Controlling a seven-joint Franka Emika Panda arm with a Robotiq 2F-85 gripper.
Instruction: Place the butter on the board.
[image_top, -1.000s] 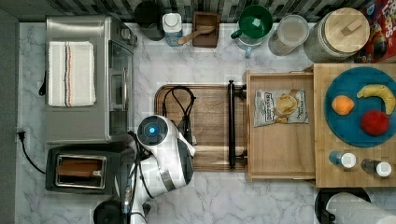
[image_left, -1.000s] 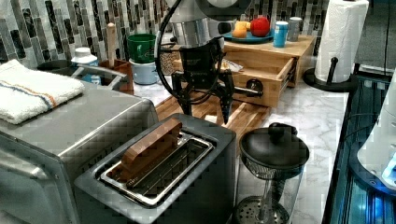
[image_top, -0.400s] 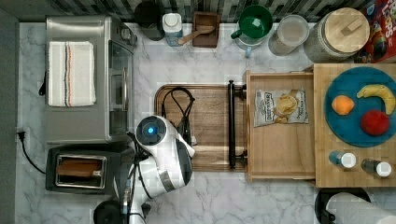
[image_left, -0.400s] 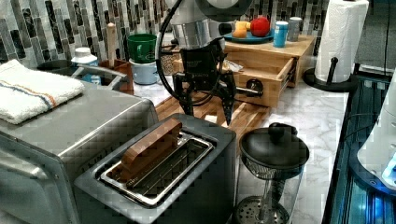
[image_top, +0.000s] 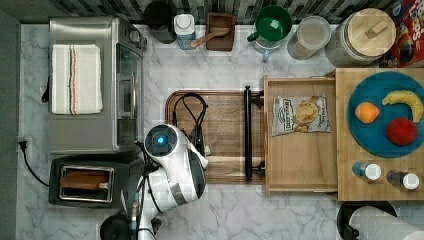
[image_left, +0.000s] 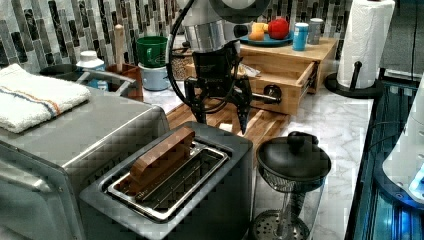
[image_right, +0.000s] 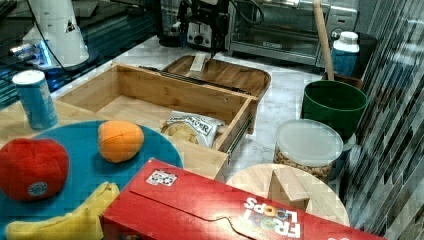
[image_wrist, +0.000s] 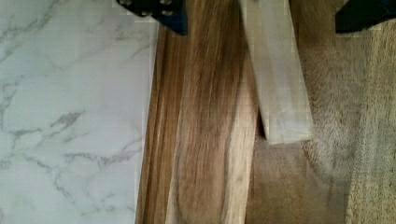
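While the butter (image_wrist: 280, 79), a pale wrapped stick, lies flat on the dark brown board (image_wrist: 210, 140) close to the edge that meets the marble counter (image_wrist: 70, 116), the gripper (image_left: 219, 107) hangs above it with its fingers (image_left: 243, 112) spread wide and nothing between them. In the right view the butter (image_right: 199, 62) rests on the board (image_right: 235, 75) toward the toaster (image_right: 200, 32) side, clear of the fingertips. In the top view the board (image_top: 225, 120) sits between the toaster oven (image_top: 90, 85) and the light-wood drawer tray (image_top: 300, 160).
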